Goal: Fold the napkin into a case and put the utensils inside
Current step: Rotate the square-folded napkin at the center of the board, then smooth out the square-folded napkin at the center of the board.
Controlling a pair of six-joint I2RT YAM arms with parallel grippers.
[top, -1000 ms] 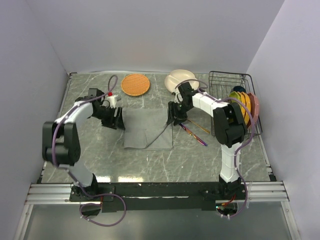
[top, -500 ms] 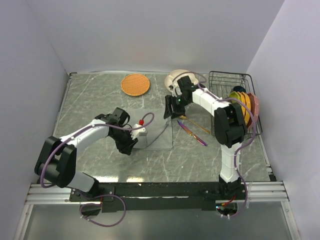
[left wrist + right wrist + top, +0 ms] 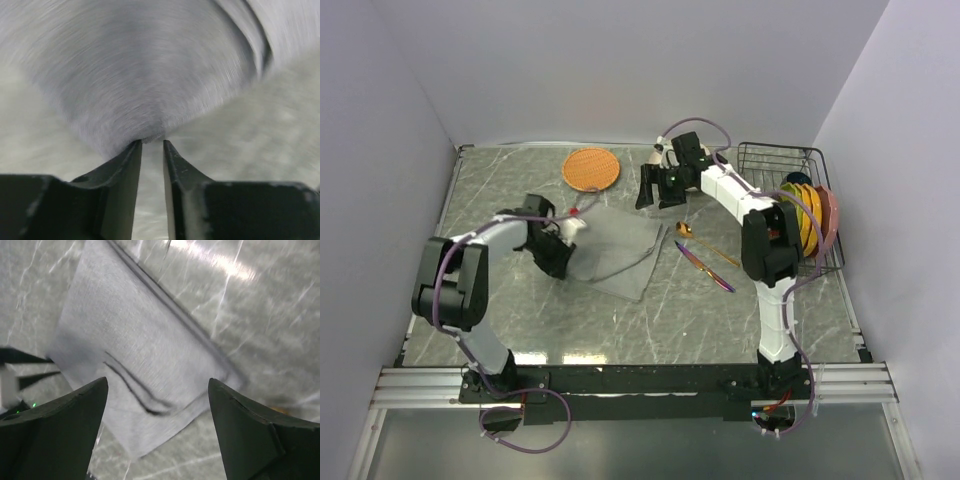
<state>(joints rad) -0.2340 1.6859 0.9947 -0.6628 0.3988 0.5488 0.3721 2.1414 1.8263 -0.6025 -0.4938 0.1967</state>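
Note:
The grey napkin point(image 3: 617, 250) lies flat and skewed on the table, with a fold line across it point(image 3: 145, 355). My left gripper point(image 3: 558, 258) is low at its left corner. In the left wrist view the jaws point(image 3: 152, 141) stand narrow, with the cloth's corner point(image 3: 145, 100) just beyond their tips. My right gripper point(image 3: 655, 186) hangs open above the napkin's far right side and holds nothing point(image 3: 157, 381). The gold spoon point(image 3: 705, 242) and the purple knife point(image 3: 706, 268) lie on the table to the right of the napkin.
A round orange woven mat point(image 3: 591, 169) sits at the back. A black wire rack point(image 3: 770, 165) holding coloured plates point(image 3: 812, 215) stands at the back right. Walls close in on three sides.
My left gripper partly closed at the napkin's left corner, and the cloth turned askew. My right gripper opened, let the cloth go and rose toward the back.

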